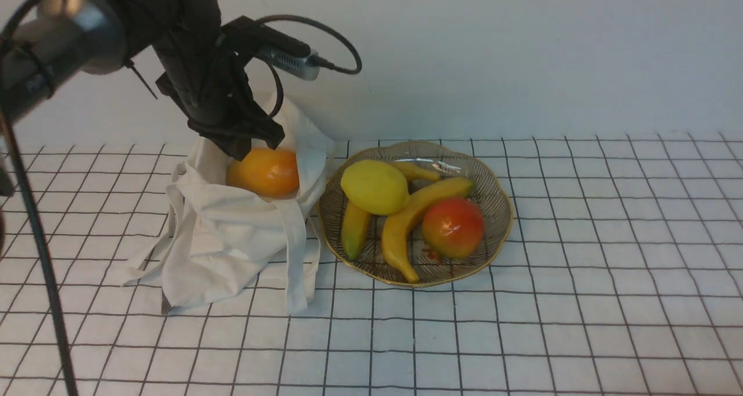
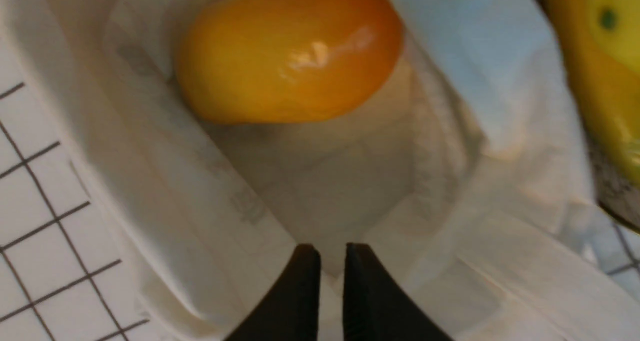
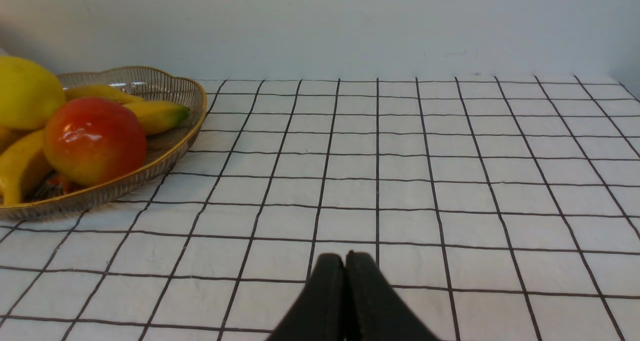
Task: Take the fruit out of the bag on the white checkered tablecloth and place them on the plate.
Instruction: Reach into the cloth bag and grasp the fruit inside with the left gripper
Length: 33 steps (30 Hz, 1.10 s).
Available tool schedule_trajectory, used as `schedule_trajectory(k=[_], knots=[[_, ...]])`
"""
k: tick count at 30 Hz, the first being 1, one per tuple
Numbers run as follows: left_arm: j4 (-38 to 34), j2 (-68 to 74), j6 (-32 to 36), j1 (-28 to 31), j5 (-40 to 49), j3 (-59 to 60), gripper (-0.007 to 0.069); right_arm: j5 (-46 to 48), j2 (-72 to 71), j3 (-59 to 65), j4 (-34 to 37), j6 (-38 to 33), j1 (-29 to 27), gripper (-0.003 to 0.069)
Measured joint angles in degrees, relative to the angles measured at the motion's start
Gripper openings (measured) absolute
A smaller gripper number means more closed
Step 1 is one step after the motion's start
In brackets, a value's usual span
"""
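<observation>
Tablecloth [image 1: 586, 268]: it lay under everything, its grid showing around bag and plate.
Bag [image 1: 244, 227]: it lay slumped on the left, its mouth open, one side up against the plate's edge.
Plate [image 1: 499, 233]: it held the lemon [image 1: 374, 187], the bananas [image 1: 429, 198] and the red fruit [image 1: 453, 227].
Mango [image 1: 264, 172]: it lay inside the bag, under the left arm and out of any grip.
Left gripper [image 2: 332, 248]: its tips stood slightly apart with nothing between them, over the bag's mouth.
Right gripper [image 3: 346, 256]: its tips were together, empty, away from the plate.
Step in hand: reaching for the mango, seemingly the last piece to be moved.
Next move: the left jaws likely needed to spread much wider, line up across the mango and go down around it without pinching cloth; then a lift clear of the bag and a gentle set-down on the crowded plate.
</observation>
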Motion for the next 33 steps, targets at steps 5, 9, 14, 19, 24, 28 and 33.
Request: schedule_trajectory(k=[5, 9, 14, 19, 24, 28, 33], knots=[[0.5, 3.1, 2.4, -0.4, -4.4, -1.6, 0.0212, 0.0, 0.0, 0.0, 0.0, 0.0, 0.0, -0.0016], [1.1, 5.6, 9.1, -1.3, -8.0, -1.6, 0.0392, 0.0, 0.0, 0.0, 0.0, 0.0, 0.0, -0.0016], [2.3, 8.4, 15.2, -2.2, -11.2, -1.6, 0.0532, 0.0, 0.0, 0.0, 0.0, 0.0, 0.0, -0.0016], [6.8, 10.9, 16.6, -2.4, -14.8, -1.6, 0.0573, 0.0, 0.0, 0.0, 0.0, 0.0, 0.0, -0.0016], [10.9, 13.3, 16.9, -2.4, -18.2, -1.6, 0.0573, 0.0, 0.0, 0.0, 0.0, 0.0, 0.0, -0.0016], [12.8, 14.6, 17.0, -2.5, -20.1, -2.1, 0.0573, 0.0, 0.0, 0.0, 0.0, 0.0, 0.0, -0.0016], [13.6, 15.0, 14.9, -2.5, -20.5, -2.4, 0.0542, 0.0, 0.0, 0.0, 0.0, 0.0, 0.0, -0.0016]])
